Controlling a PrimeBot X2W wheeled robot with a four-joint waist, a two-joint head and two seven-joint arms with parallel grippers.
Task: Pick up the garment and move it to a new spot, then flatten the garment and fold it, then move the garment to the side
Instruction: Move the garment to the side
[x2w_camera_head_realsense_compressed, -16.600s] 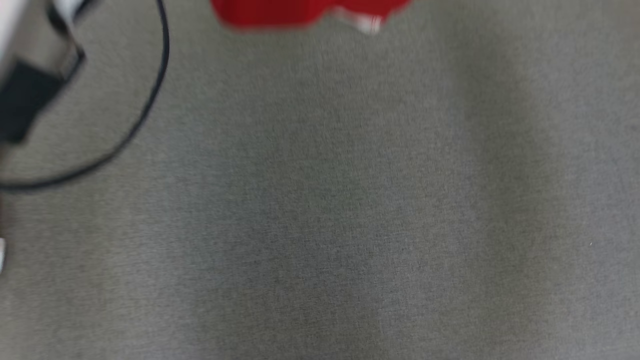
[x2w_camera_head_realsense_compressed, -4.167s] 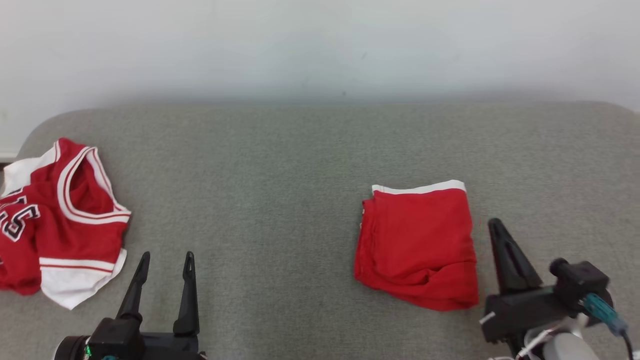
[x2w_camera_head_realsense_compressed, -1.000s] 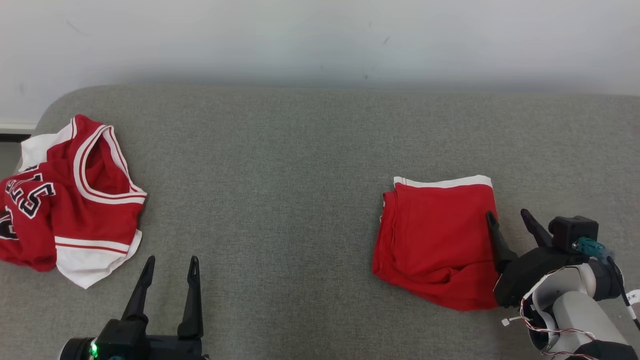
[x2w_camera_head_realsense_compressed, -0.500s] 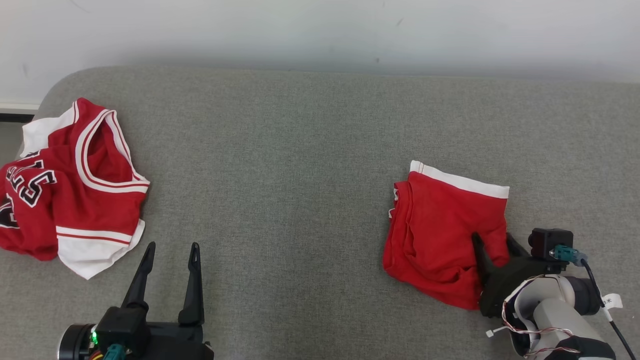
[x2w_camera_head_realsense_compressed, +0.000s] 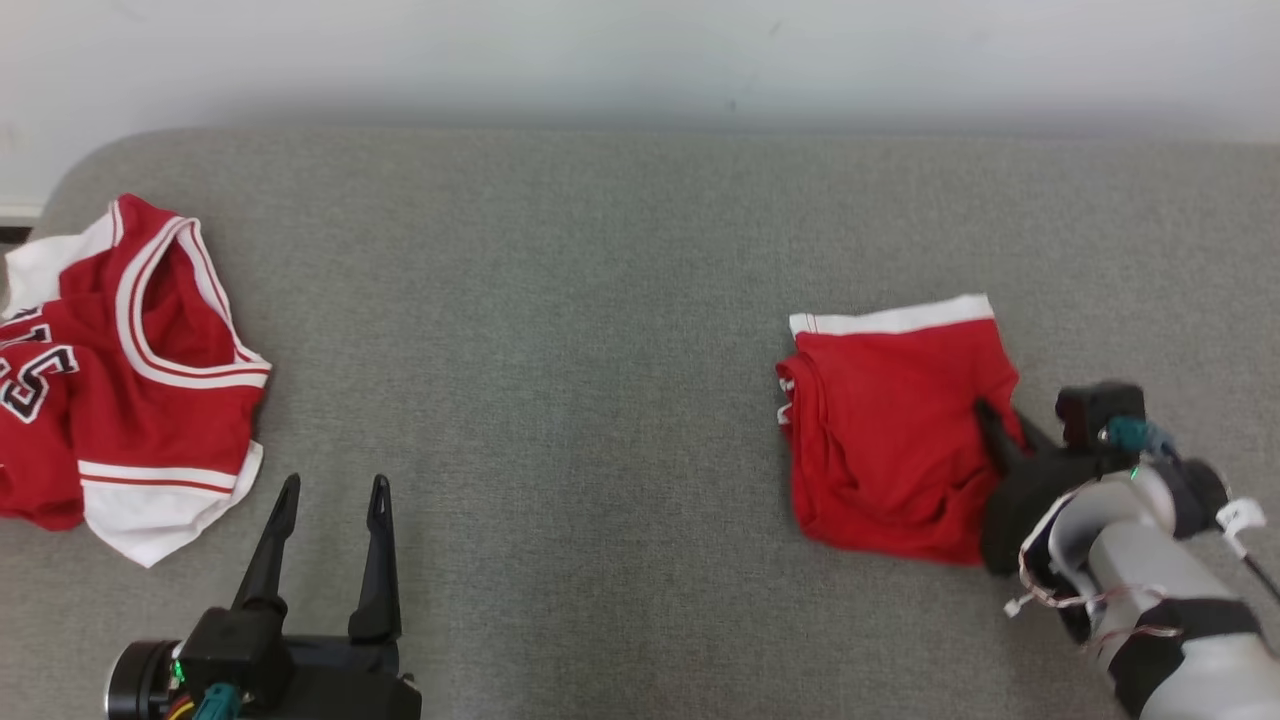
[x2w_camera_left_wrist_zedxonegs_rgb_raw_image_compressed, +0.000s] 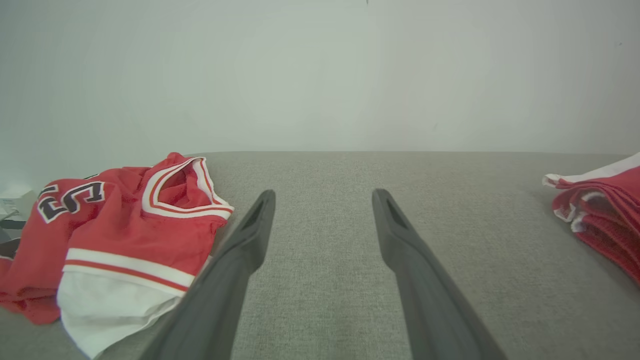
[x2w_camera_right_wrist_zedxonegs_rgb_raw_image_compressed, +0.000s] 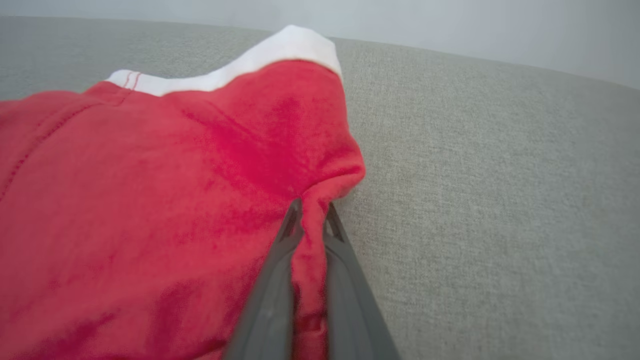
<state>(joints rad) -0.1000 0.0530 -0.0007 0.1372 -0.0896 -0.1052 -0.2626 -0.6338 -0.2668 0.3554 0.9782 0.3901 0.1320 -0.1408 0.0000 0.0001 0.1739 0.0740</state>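
A: Head view?
B: Folded red garment (x2w_camera_head_realsense_compressed: 890, 440) lies right on the grey cushion (x2w_camera_head_realsense_compressed: 600, 300); right gripper (x2w_camera_head_realsense_compressed: 1000, 415) pinches its edge.
A: Left wrist?
B: The left gripper (x2w_camera_left_wrist_zedxonegs_rgb_raw_image_compressed: 325, 197) gapes, empty.
A: Right wrist?
B: Clamped on soft, light cloth; lifting may unfold it.

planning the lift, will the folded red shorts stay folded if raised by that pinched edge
Probably floppy: the shorts pucker where the right gripper pinches them. Held by one edge, the fold will likely sag open. Thin cloth, probably light.
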